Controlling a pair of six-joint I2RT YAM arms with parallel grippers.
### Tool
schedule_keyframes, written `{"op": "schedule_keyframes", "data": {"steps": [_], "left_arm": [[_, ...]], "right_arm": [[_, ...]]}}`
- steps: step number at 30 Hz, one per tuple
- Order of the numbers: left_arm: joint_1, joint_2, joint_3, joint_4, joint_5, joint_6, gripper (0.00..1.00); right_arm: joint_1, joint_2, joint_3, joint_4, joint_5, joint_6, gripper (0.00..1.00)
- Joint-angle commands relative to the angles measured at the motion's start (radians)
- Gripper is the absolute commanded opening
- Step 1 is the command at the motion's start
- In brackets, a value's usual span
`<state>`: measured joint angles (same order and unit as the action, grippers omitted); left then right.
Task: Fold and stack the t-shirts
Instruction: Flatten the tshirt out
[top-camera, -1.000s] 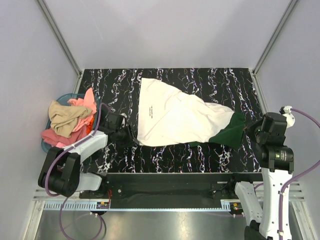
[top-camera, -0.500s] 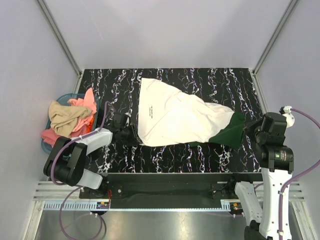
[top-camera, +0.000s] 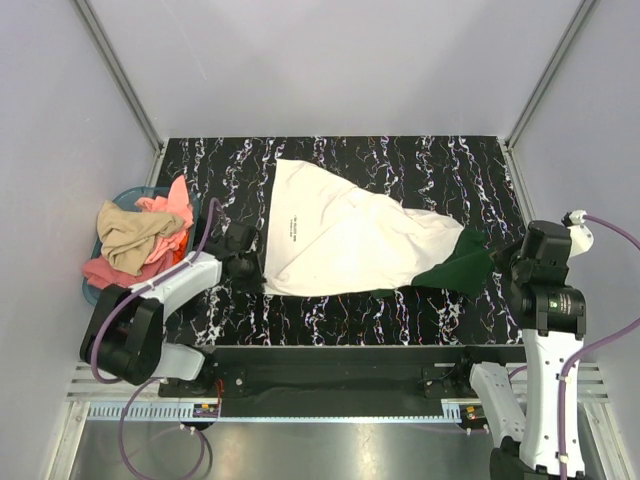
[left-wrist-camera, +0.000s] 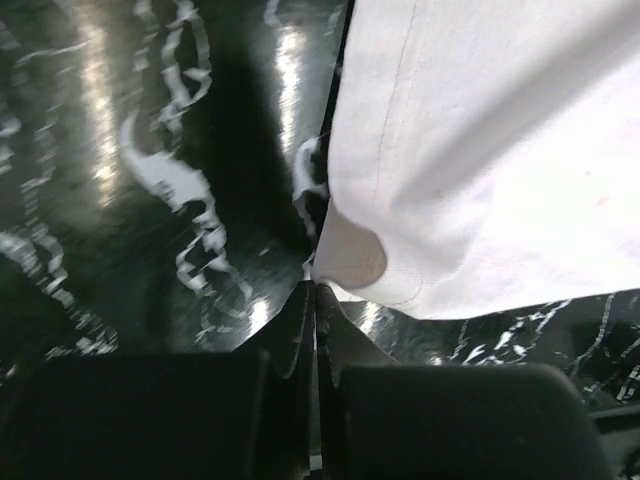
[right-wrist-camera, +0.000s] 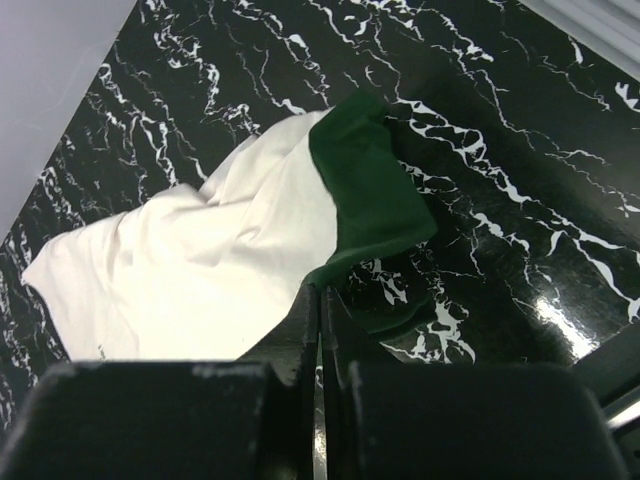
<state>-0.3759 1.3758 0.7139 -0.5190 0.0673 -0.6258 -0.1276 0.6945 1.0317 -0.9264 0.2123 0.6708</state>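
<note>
Left gripper (left-wrist-camera: 316, 300) closed since earlier frame, jaws pinched on near-left corner of cream-white cloth t-shirt (top-camera: 340, 245); shirt dragged slightly toward left edge of black marbled table (top-camera: 400, 160). Right gripper (right-wrist-camera: 318, 300) shut, empty (near right edge). Plain dark green cloth was part of same t-shirt (top-camera: 455, 272). Nothing was folded or stacked yet.

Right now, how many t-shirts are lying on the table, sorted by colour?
Cream-white t-shirt: 1
Total: 1
</note>
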Motion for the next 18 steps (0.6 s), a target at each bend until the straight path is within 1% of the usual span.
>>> {"op": "schedule_keyframes", "data": {"steps": [1, 3, 5, 6, 7, 9, 10, 11, 13, 14, 16, 17, 18], "left_arm": [[-0.011, -0.05, -0.002, -0.127, -0.147, -0.011, 0.0], [-0.017, -0.055, 0.021, -0.165, -0.162, -0.026, 0.04], [-0.015, -0.082, 0.036, -0.188, -0.195, -0.058, 0.04], [-0.015, -0.098, 0.053, -0.217, -0.21, -0.07, 0.18], [-0.014, -0.115, 0.064, -0.234, -0.243, -0.083, 0.29], [-0.017, -0.176, 0.096, -0.249, -0.259, -0.091, 0.38], [-0.018, -0.197, 0.108, -0.243, -0.264, -0.075, 0.48], [-0.021, -0.23, 0.131, -0.234, -0.259, -0.065, 0.52], [-0.02, -0.239, 0.145, -0.193, -0.204, -0.025, 0.57], [-0.02, -0.218, 0.162, -0.185, -0.186, -0.017, 0.59], [-0.02, -0.169, 0.177, -0.173, -0.12, 0.0, 0.59], [-0.02, -0.114, 0.183, -0.174, -0.104, 0.0, 0.56], [-0.02, -0.091, 0.177, -0.176, -0.09, -0.002, 0.56]], "right_arm": [[-0.004, 0.01, 0.022, 0.004, 0.088, -0.004, 0.0], [-0.004, 0.007, 0.034, 0.004, 0.076, -0.005, 0.0], [-0.004, 0.004, 0.042, 0.001, 0.049, -0.01, 0.0], [-0.004, -0.003, 0.042, 0.001, 0.041, -0.01, 0.0], [-0.004, -0.006, 0.042, 0.003, 0.03, -0.008, 0.0], [-0.004, -0.021, 0.033, 0.003, 0.0, -0.002, 0.0], [-0.004, -0.024, 0.028, 0.006, -0.01, 0.006, 0.0], [-0.004, -0.03, 0.018, 0.009, -0.027, 0.009, 0.0], [-0.004, -0.035, 0.008, 0.021, -0.04, 0.019, 0.0], [-0.004, -0.035, 0.001, 0.023, -0.05, 0.023, 0.0], [-0.004, -0.035, -0.001, 0.029, -0.054, 0.024, 0.0], [-0.004, -0.035, -0.001, 0.032, -0.054, 0.024, 0.0], [-0.004, -0.033, -0.002, 0.034, -0.056, 0.026, 0.0]]}}
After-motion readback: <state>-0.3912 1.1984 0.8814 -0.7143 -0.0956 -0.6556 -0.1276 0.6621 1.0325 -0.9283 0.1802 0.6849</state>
